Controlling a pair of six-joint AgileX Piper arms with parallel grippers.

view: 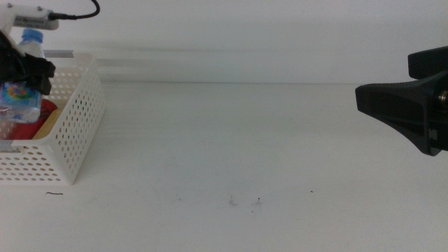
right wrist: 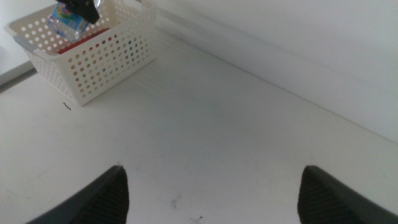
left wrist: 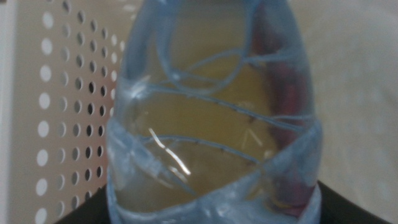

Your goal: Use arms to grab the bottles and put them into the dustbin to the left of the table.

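The clear blue-capped water bottle (view: 22,94) hangs upright over the white dustbin (view: 73,133) at the table's (view: 245,140) left end, its lower part below the rim. My left gripper (view: 31,70) is shut on it; in the left wrist view the bottle (left wrist: 211,124) fills the picture, with the dustbin's holed wall (left wrist: 62,93) beside it. A red can (view: 46,110) lies inside the dustbin, with something yellow (view: 49,124) next to it. My right gripper (right wrist: 217,199) stands open and empty over the table's right side (view: 371,101).
The dustbin (right wrist: 106,56) shows far off in the right wrist view, with the held bottle (right wrist: 68,22) above it. A few dark specks (view: 245,203) mark the tabletop near its front. A pale wall runs behind the table.
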